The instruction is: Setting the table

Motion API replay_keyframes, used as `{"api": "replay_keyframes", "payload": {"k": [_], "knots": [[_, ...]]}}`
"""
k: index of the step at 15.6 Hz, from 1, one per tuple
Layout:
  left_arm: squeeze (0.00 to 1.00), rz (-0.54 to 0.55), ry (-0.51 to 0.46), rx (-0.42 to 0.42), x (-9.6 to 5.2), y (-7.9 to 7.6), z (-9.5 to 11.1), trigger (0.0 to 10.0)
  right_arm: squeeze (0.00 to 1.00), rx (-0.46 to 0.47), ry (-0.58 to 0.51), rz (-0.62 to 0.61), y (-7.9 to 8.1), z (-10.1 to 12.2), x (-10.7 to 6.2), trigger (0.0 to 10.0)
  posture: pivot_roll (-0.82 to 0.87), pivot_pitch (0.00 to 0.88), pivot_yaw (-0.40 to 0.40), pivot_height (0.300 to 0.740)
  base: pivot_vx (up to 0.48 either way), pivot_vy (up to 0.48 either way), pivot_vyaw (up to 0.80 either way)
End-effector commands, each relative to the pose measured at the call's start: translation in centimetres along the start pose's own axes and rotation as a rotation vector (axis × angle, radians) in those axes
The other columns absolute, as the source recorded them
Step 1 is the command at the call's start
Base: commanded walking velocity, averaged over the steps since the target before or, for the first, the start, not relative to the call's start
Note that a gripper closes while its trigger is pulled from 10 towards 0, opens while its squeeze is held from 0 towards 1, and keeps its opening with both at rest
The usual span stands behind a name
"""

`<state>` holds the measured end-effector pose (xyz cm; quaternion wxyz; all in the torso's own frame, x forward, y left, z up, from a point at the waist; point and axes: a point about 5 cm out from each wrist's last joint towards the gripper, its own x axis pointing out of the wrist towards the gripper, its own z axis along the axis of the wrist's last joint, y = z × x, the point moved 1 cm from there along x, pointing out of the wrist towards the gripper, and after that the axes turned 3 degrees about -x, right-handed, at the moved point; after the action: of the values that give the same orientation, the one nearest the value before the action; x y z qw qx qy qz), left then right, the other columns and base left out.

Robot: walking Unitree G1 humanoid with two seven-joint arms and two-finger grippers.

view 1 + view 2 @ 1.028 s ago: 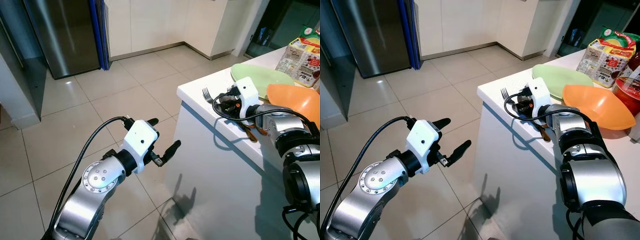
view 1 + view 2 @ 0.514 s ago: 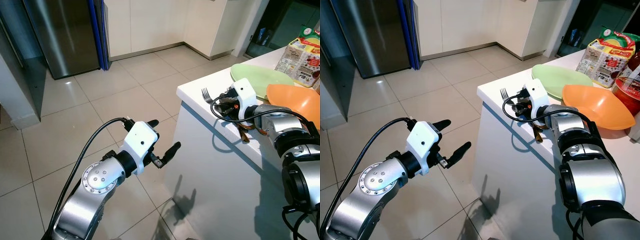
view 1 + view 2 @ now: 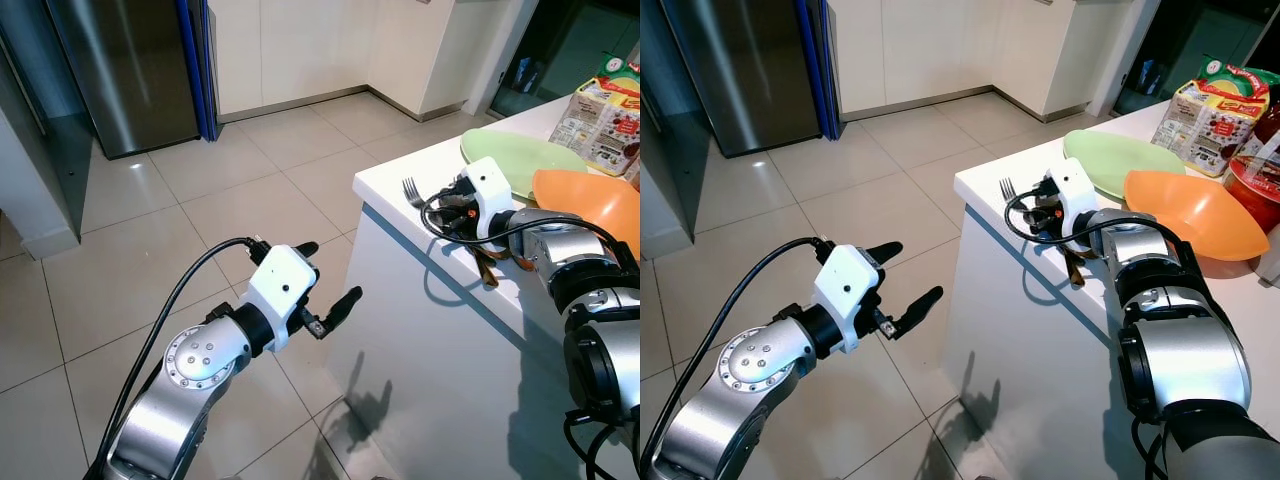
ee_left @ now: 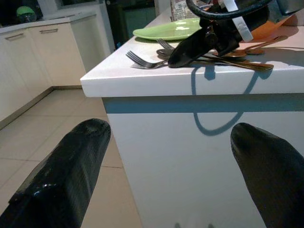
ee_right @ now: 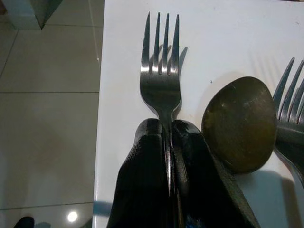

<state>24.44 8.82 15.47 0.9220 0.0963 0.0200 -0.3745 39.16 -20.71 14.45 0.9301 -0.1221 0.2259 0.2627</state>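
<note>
A steel fork [image 5: 161, 71] lies near the corner of the white counter [image 3: 432, 158], tines towards the edge. My right gripper [image 5: 167, 128] rests on the counter and is shut on the fork's neck. In the left eye view the right gripper [image 3: 443, 203] sits just to the right of the fork [image 3: 411, 188]. Beside it lie a bronze spoon [image 5: 240, 123] and a second fork [image 5: 287, 109]. A green plate [image 3: 520, 150] and an orange bowl [image 3: 590, 195] stand further back. My left gripper [image 3: 330, 272] hangs open over the floor, level with the counter's side, nothing between its fingers.
Food packets [image 3: 605, 110] and a red jar [image 3: 1255, 180] stand behind the bowl. A steel fridge [image 3: 120, 60] and cream cabinets line the far wall across the tiled floor [image 3: 200, 200]. The counter's side panel [image 4: 190, 156] is close in front of the left gripper.
The right gripper has edged slightly left on the counter with the fork, and the bronze handles behind it swung a little. The left arm has barely moved.
</note>
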Motion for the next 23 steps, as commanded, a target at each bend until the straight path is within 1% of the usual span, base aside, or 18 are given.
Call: {"api": "replay_keyframes", "payload": {"k": [1,4,6,9,11,13,14,16,17,18,21,23], "knots": [[0.0,-0.029,-0.011,-0.001,0.0,-0.5,0.4,10.0,0.0,0.009,0.066,0.01,0.1,-1.1,0.0,0.0,-0.03,0.0,-0.099,0.74,0.0,0.0,0.0],[0.0,-0.03,-0.01,-0.001,0.0,-0.5,0.4,10.0,0.0,0.014,0.059,0.001,0.1,-1.1,0.0,0.0,-0.03,0.0,-0.099,0.74,0.0,0.0,0.0],[0.0,-0.027,-0.013,0.001,0.1,-0.4,0.5,10.0,0.0,0.028,0.032,-0.014,-0.2,-0.6,-0.1,0.0,-0.03,0.0,-0.098,0.74,0.0,0.0,0.0],[0.0,-0.02,-0.02,0.003,0.2,-0.2,0.6,10.0,0.0,0.072,-0.048,-0.024,-1.0,1.1,-0.7,0.0,-0.03,0.0,-0.1,0.74,0.0,0.0,0.0],[0.0,-0.018,-0.021,0.005,0.2,-0.1,0.6,10.0,0.0,0.085,-0.093,-0.037,-1.8,2.3,-1.4,0.0,-0.03,0.0,-0.101,0.74,0.0,0.0,0.0],[0.0,-0.021,-0.023,0.005,0.2,-0.1,0.7,10.0,0.0,0.125,-0.16,-0.026,-2.5,3.7,-2.3,0.0,-0.04,0.0,-0.094,0.74,0.0,0.0,0.0],[0.0,-0.023,-0.023,0.006,0.2,-0.2,0.7,10.0,0.0,0.132,-0.172,-0.025,-2.7,3.9,-2.5,0.0,-0.04,0.0,-0.094,0.74,0.0,0.0,0.0],[0.0,-0.026,-0.026,0.007,0.4,-0.1,0.7,10.0,0.0,0.185,-0.212,-0.023,-3.2,4.1,-3.0,0.0,-0.04,0.0,-0.09,0.74,0.0,0.0,0.0],[0.0,-0.026,-0.027,0.008,0.4,-0.1,0.7,10.0,0.0,0.197,-0.221,-0.024,-3.3,4.1,-3.1,0.0,-0.04,0.0,-0.09,0.74,0.0,0.0,0.0],[0.0,-0.026,-0.029,0.01,0.5,0.0,0.8,10.0,0.0,0.231,-0.241,-0.025,-3.4,4.2,-3.2,0.0,-0.04,0.0,-0.087,0.74,0.0,0.0,0.0],[0.0,-0.028,-0.03,0.014,0.6,0.0,0.9,10.0,0.0,0.231,-0.212,-0.06,-3.5,3.0,-3.1,0.0,-0.04,0.0,-0.086,0.74,0.0,0.0,0.0],[0.0,-0.026,-0.032,0.016,0.6,0.0,0.9,10.0,0.0,0.252,-0.227,-0.086,-3.6,2.9,-3.1,0.0,-0.04,0.0,-0.086,0.74,0.0,0.0,0.0]]}}
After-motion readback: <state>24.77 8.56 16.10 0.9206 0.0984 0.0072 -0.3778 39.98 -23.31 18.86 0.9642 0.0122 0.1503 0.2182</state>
